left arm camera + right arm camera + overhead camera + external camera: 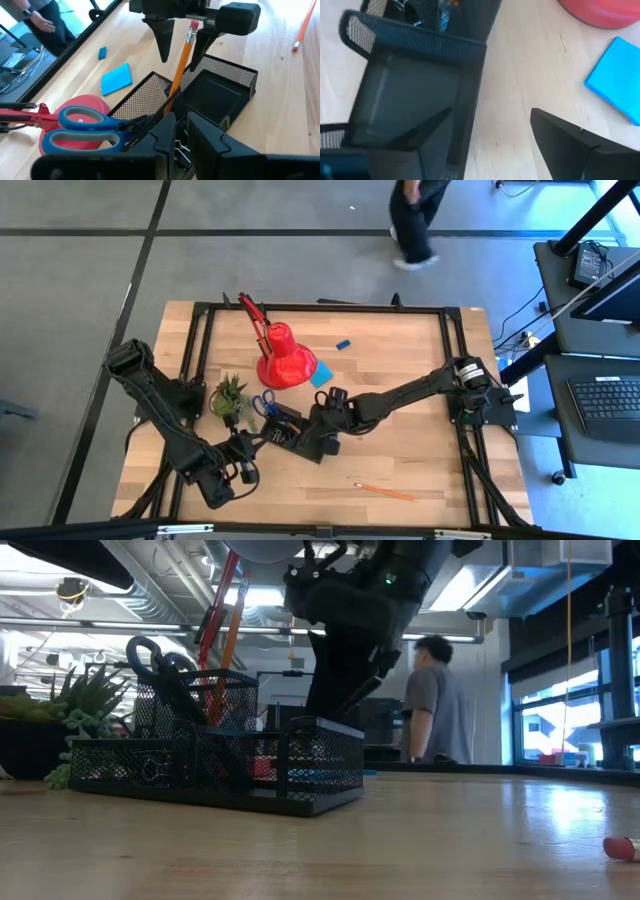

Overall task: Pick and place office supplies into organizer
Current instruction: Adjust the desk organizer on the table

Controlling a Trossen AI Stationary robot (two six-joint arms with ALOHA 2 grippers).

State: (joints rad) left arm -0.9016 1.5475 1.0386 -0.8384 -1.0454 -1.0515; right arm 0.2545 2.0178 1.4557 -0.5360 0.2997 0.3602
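The black mesh organizer point(290, 435) point(235, 75) point(200, 765) sits mid-table. Blue-handled scissors point(80, 127) point(263, 405) and an orange pencil point(182, 65) stand in its tall cup, the pencil leaning. My right gripper point(182, 47) point(490, 135) point(325, 430) hangs open above the organizer, one finger over its empty tray and the other outside its wall. My left gripper point(181, 127) point(250, 448) is at the organizer's left near corner with a narrow gap between its fingers. Binder clips point(177, 150) lie just beneath it.
A second orange pencil point(385, 492) point(302, 25) lies near the table's near edge. The light-blue note pad point(321, 375) point(617, 75) and small blue eraser point(343, 343) lie beyond the organizer, beside the red lamp point(285, 360). A green plant point(228, 395) stands left. A person point(415, 220) walks beyond the far edge.
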